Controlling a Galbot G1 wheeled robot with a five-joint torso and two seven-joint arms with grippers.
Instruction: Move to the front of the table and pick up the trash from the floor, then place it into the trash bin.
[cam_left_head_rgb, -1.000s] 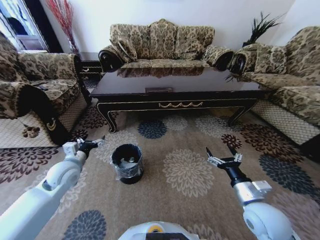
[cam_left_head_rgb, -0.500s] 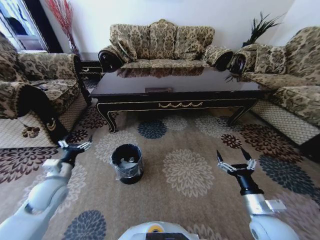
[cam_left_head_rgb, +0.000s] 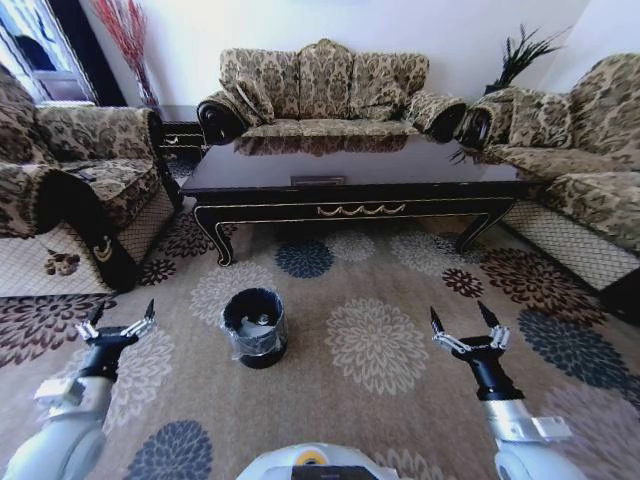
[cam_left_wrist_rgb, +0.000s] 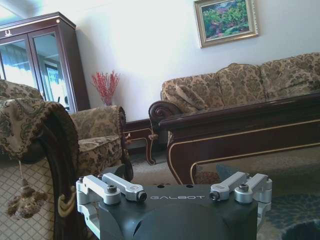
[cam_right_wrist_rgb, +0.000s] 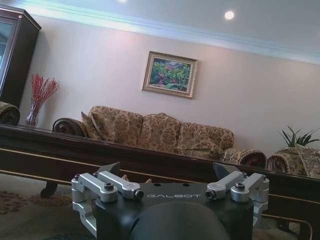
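The long dark table (cam_left_head_rgb: 350, 178) with gold ornament stands ahead, also seen as the table (cam_left_wrist_rgb: 240, 135) and the table (cam_right_wrist_rgb: 60, 150) in the wrist views. The small black trash bin (cam_left_head_rgb: 255, 328), wrapped in shiny liner, stands on the flowered floor (cam_left_head_rgb: 380, 345) in front of the table's left half. A pale piece of trash (cam_left_head_rgb: 262, 320) lies inside the bin. My left gripper (cam_left_head_rgb: 118, 322) hovers open and empty to the left of the bin, apart from it. My right gripper (cam_left_head_rgb: 463, 325) is open and empty over the carpet, well right of the bin.
Patterned sofas ring the table: one behind it (cam_left_head_rgb: 325, 85), one at the left (cam_left_head_rgb: 70, 190), one at the right (cam_left_head_rgb: 580, 160). A small dark side table (cam_left_head_rgb: 180, 130) fills the back-left corner. Open carpet lies between the bin and my right gripper.
My left arm has drawn back down and to the left, away from the bin. My right gripper has shifted a little to the right. Both stayed open.
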